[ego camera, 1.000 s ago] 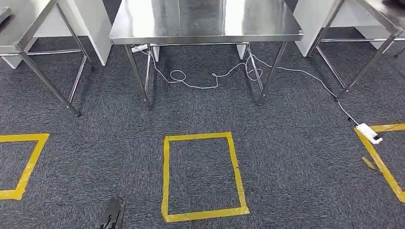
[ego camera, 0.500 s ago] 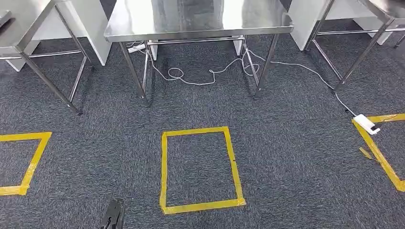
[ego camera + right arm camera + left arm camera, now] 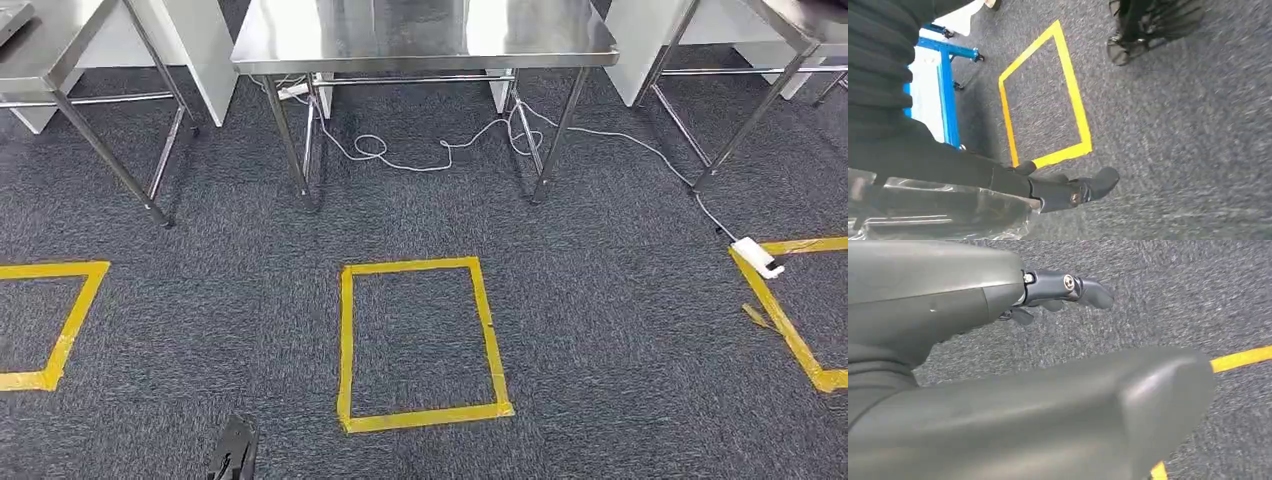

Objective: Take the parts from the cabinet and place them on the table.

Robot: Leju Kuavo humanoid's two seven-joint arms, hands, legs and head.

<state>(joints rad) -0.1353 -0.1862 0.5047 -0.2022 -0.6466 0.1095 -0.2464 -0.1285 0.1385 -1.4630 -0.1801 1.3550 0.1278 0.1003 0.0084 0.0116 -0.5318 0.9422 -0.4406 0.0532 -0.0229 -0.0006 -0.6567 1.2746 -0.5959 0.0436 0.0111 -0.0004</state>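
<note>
1. The left hand (image 3: 233, 452) is seen at the lower edge of the head view, hanging low over the grey carpet (image 3: 620, 380).
2. In the left wrist view its dark fingers (image 3: 1068, 284) are stretched out and set well apart from the thick grey thumb (image 3: 1128, 405). Nothing is held between them and nothing is touched (the hand is empty and spread).
3. The right hand (image 3: 1058, 192) is seen in the right wrist view with its dark fingers lying against a clear plastic bag (image 3: 943, 212), which is gripped at the hand.
4. The contents of the bag cannot be told, as the plastic is crumpled and reflective.
5. The bag is held above the carpet and is well apart from the desk (image 3: 420, 40), which stands ahead at the top of the head view, with a bare steel top.
6. A yellow tape rectangle (image 3: 347, 340) is marked on the carpet between the robot and the desk; part of another is seen to each side.
7. A white cable (image 3: 420, 165) is laid in loops under the desk and runs to a white adapter (image 3: 756, 256) on the carpet at the right.
8. A further steel table is noted to the left (image 3: 40, 50) and another to the right (image 3: 800, 30).
9. A blue frame (image 3: 945, 95) is seen standing on the carpet in the right wrist view, beside a taped rectangle.
</note>
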